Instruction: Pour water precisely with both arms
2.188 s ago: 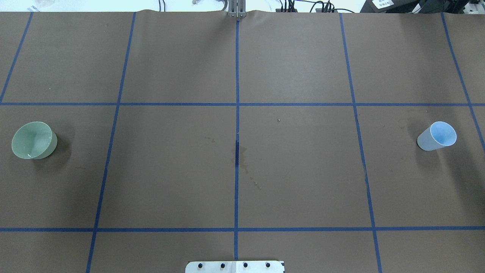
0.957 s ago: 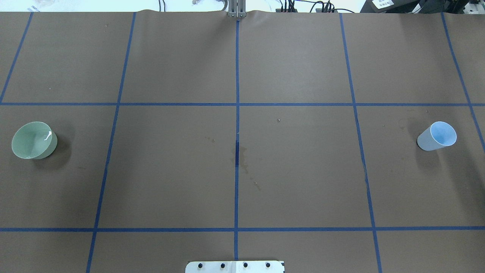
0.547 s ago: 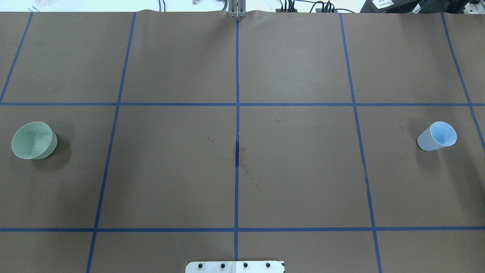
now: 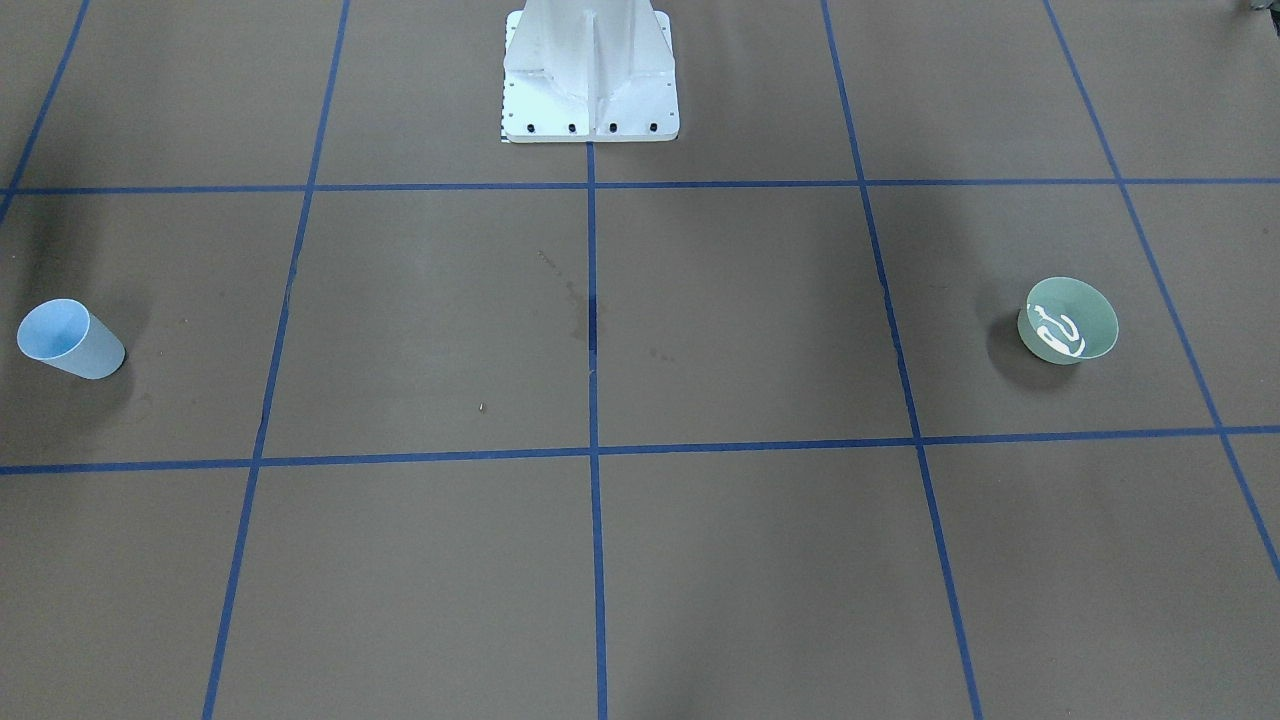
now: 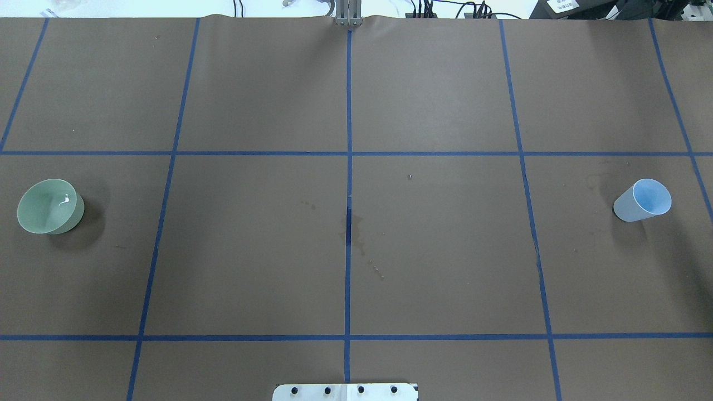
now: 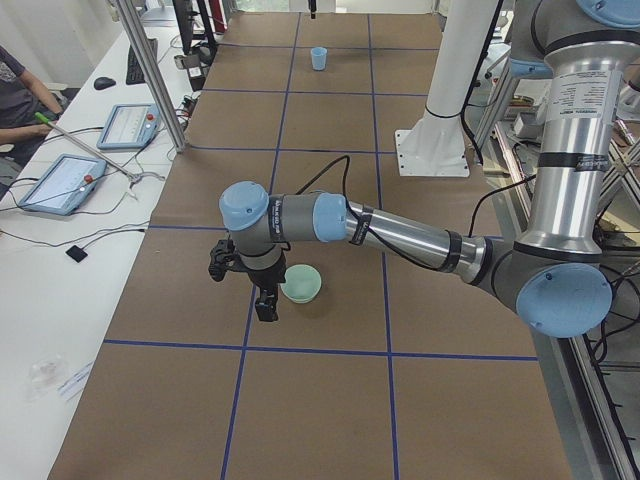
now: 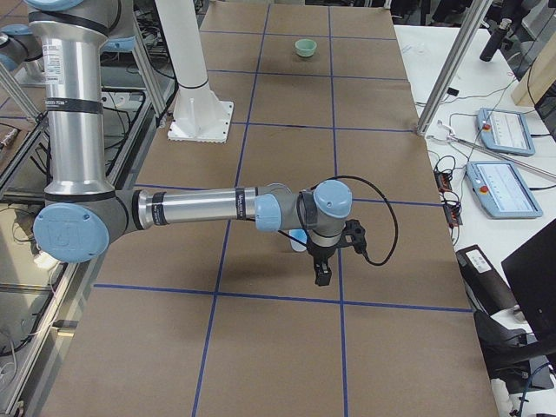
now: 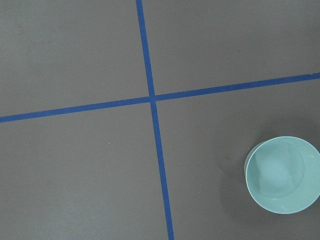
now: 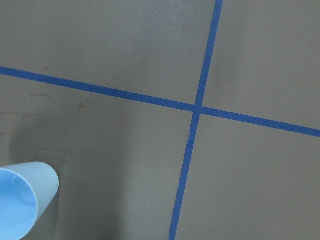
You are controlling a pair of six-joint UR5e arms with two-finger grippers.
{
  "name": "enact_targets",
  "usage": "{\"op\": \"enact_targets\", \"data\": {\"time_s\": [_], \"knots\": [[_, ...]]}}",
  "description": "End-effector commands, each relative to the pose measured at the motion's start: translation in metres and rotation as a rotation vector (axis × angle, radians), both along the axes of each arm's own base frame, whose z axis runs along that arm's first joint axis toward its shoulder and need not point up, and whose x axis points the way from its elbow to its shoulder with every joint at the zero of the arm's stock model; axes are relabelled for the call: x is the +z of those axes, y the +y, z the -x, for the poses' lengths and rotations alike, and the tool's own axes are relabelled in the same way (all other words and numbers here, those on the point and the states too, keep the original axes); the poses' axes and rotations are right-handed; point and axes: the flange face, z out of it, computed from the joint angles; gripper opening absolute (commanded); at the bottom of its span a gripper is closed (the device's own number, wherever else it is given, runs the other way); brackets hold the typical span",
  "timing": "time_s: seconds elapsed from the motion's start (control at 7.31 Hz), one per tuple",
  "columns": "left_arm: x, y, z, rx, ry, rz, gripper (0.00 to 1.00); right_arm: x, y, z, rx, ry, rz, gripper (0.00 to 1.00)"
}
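Low in the exterior left view, the left gripper (image 6: 264, 303) hangs just left of the upright green cup (image 6: 300, 283); its finger spread cannot be told. Water (image 4: 1058, 330) glints inside that cup. At frame top stands one blue cup (image 6: 318, 58), beside the right gripper (image 7: 322, 271), whose spread is likewise unreadable. Two cups, two grippers.

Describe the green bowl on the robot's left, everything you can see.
Pale green bowl, smooth and plastic-looking, with a round rim wider than its base. It stands upright and open-topped on the brown table cover, at the robot's far left, in the middle row of the blue tape grid. White curling glints inside suggest a little water. Only the cover touches it.
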Motion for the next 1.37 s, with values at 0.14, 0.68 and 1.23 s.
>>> {"op": "enact_targets", "data": {"time_s": [0.14, 0.68, 1.23], "knots": [[0.006, 0.003, -0.001, -0.017, 0.0, 0.036, 1.0, 0.001, 0.0, -0.002, -0.001, 0.003, 0.031, 1.0], [0.04, 0.001, 0.0, -0.007, 0.002, 0.048, 1.0, 0.0, -0.004, -0.003, -0.003, 0.003, 0.028, 1.0], [0.063, 0.025, 0.002, 0.002, 0.008, 0.029, 1.0, 0.0, -0.004, -0.004, 0.001, 0.008, 0.024, 1.0]]}}
